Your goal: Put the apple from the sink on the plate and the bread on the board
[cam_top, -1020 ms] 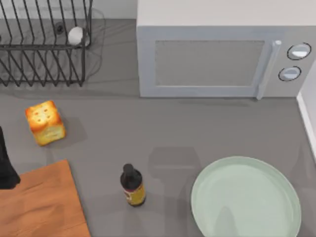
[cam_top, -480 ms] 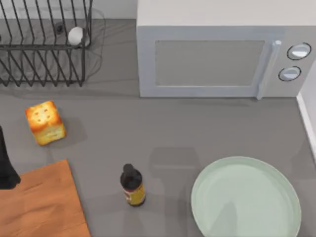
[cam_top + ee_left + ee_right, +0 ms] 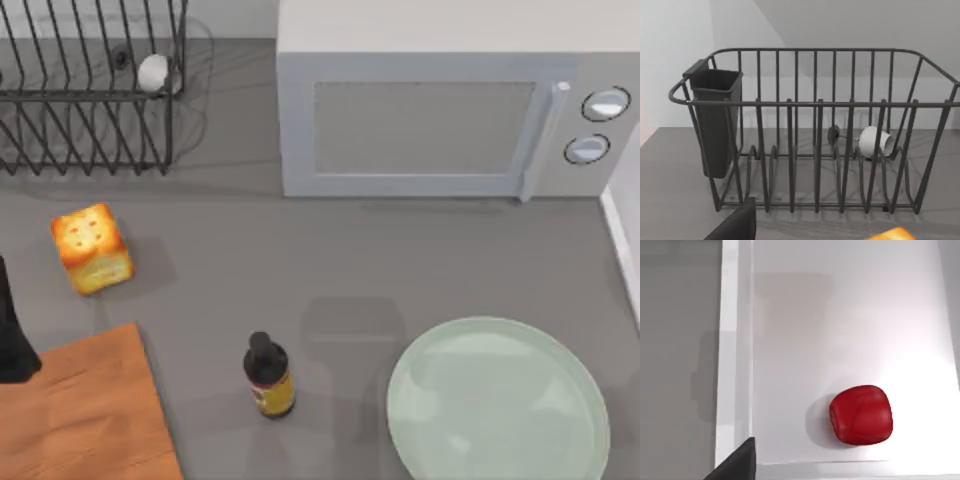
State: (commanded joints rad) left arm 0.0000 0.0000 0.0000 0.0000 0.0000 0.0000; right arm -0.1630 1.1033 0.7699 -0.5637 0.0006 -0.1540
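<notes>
Hovering our right wrist camera over the white sink [image 3: 850, 315], finger state: can't tell | apple [image 3: 861, 414] on sink floor | left arm [image 3: 12, 330] parked at left edge | bread [image 3: 92, 248] on counter beside board [image 3: 85, 415] | plate [image 3: 497, 400] bare

Surface: grey table [image 3: 220, 270]
Back: wire rack [image 3: 90, 110] at left — microwave [image 3: 440, 110] beside it
Left: bread [image 3: 92, 249] resting on the table, board [image 3: 85, 415] nearer, apart
Middle front: dark bottle [image 3: 268, 375], upright
Right front: plate [image 3: 497, 400] — well clear of the bottle
</notes>
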